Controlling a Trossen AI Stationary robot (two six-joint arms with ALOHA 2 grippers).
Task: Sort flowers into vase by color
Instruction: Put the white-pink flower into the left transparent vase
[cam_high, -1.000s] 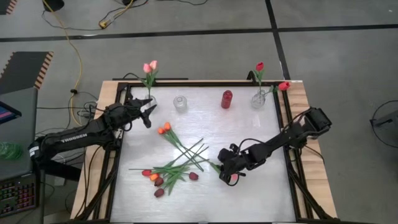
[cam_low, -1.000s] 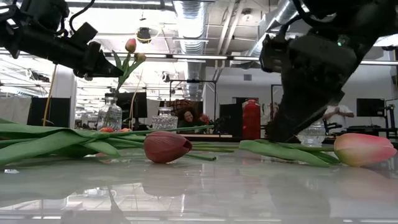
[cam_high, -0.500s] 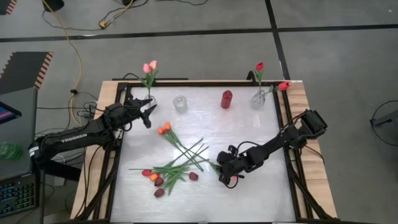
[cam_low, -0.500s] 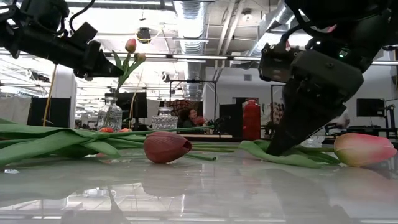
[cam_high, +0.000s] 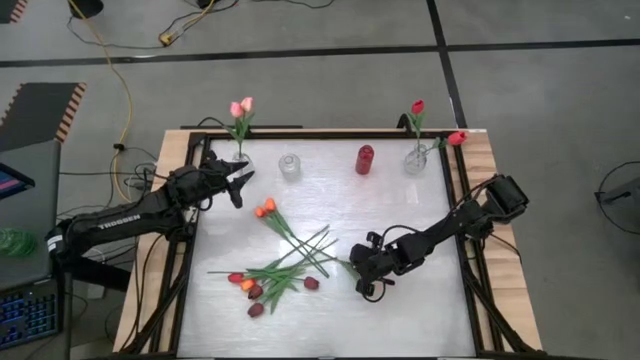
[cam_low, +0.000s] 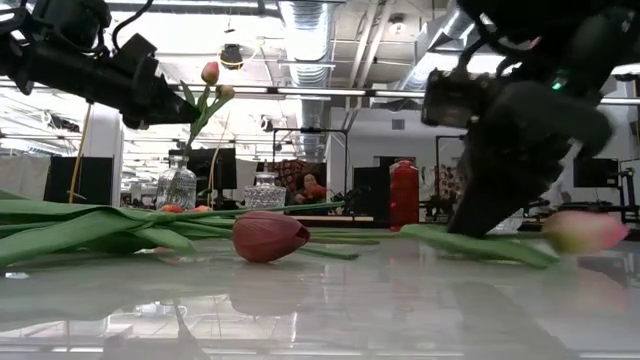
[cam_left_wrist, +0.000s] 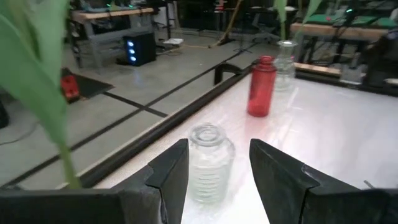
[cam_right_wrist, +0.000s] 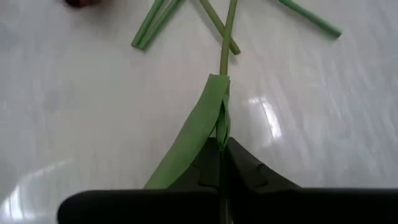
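My right gripper (cam_high: 366, 283) is down on the table right of the middle, shut on the stem of a pink tulip whose head (cam_low: 580, 230) lies just beyond it. Several more flowers (cam_high: 285, 265), with orange, red and maroon heads, lie crossed in a pile at the table's middle. My left gripper (cam_high: 240, 185) hovers open at the far left, beside the clear vase holding two pink tulips (cam_high: 241, 120). In the left wrist view an empty clear vase (cam_left_wrist: 210, 163) shows farther off between its fingers. My right gripper pinches the pink tulip's thin stem together with a long green leaf (cam_right_wrist: 217, 127) between its two shut fingers (cam_right_wrist: 249, 168). The fingers slant down from above. The stem runs on ahead of them across the table toward the pile, and the flower lies on the table.
Along the far edge stand an empty clear vase (cam_high: 290, 165), a red vase (cam_high: 365, 159) and a clear vase with red tulips (cam_high: 416, 150). A black frame (cam_high: 330, 133) runs around the table top. Bare table lies near the front edge.
My right gripper has shut on the pink tulip's stem and leaf, staying low on the table. The pink head has stirred a little with it. My left arm has kept still.
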